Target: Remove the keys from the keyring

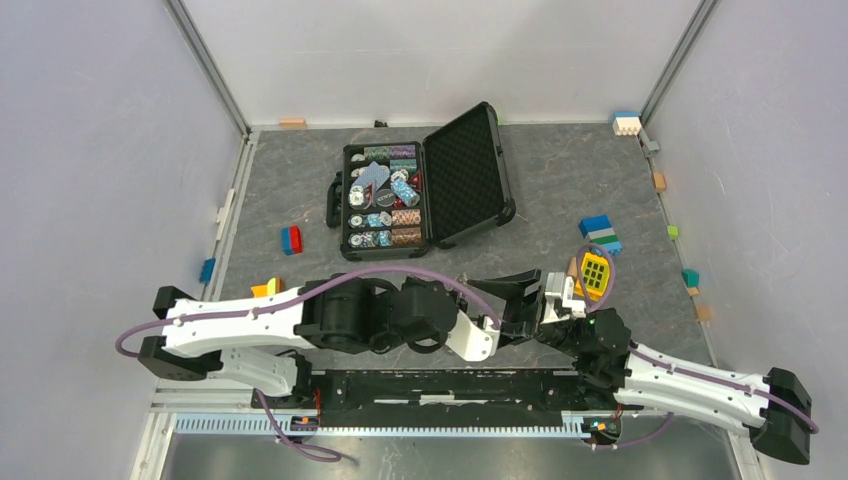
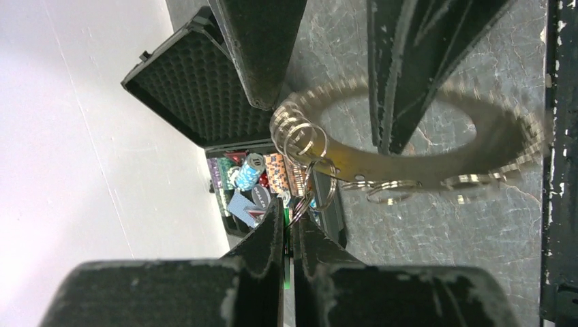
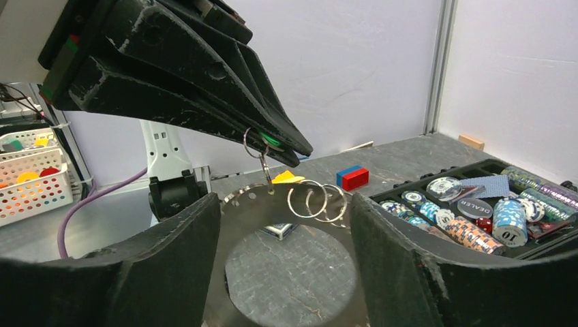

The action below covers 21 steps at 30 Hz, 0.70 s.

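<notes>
right pincer (image 3: 285, 204) jaws apart over blurred keyring (image 3: 245, 201) | left pincer (image 3: 290, 146) clamped on green tag (image 3: 271, 140) | only wrist views show keyring

Black case (image 1: 424, 205) lies open mid-table, its foam-lined lid (image 1: 466, 170) tipped back to the right and poker chips (image 1: 378, 215) packed in the tray. A red-and-blue block (image 1: 291, 239) sits just left of it. A yellow keypad toy (image 1: 596, 271) is well off to the right.
</notes>
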Available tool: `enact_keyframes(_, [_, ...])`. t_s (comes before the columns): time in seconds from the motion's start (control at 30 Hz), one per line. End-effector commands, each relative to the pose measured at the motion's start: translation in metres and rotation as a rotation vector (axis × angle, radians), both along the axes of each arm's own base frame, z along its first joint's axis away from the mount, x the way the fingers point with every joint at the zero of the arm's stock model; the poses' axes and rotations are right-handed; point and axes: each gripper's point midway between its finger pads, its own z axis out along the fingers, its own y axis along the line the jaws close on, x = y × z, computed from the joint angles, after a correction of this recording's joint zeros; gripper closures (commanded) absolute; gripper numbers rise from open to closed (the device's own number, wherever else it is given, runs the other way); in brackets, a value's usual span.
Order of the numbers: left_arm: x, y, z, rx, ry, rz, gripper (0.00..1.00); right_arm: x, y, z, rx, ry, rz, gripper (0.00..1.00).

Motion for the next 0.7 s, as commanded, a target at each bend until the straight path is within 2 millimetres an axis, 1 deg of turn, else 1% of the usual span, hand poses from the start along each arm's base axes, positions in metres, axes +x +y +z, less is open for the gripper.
enact_keyframes(0.0, [0.006,0.002,0.018,-0.059,-0.001,0.102,0.98,-0.006,0.001,0.015,0.055,0.027,0.043,0.23])
enact_keyframes(0.17, [0.008,0.001,0.019,-0.074,0.000,0.136,0.98,-0.005,0.001,0.014,0.065,0.061,0.049,0.08])
enact_keyframes(0.23, [0.009,0.001,0.018,-0.074,-0.004,0.146,0.98,-0.002,0.002,0.012,0.063,0.081,0.036,0.02])
enact_keyframes(0.4, [0.010,-0.002,0.018,-0.070,-0.007,0.150,0.98,0.007,0.005,0.002,0.053,0.129,-0.001,0.02])
enact_keyframes(0.53, [0.010,-0.002,0.017,-0.066,-0.007,0.148,0.98,0.002,0.008,0.003,0.078,0.136,0.039,0.02])
enact_keyframes(0.67, [0.009,-0.002,0.016,-0.068,-0.002,0.146,0.98,-0.005,0.011,0.009,0.109,0.132,0.086,0.02])
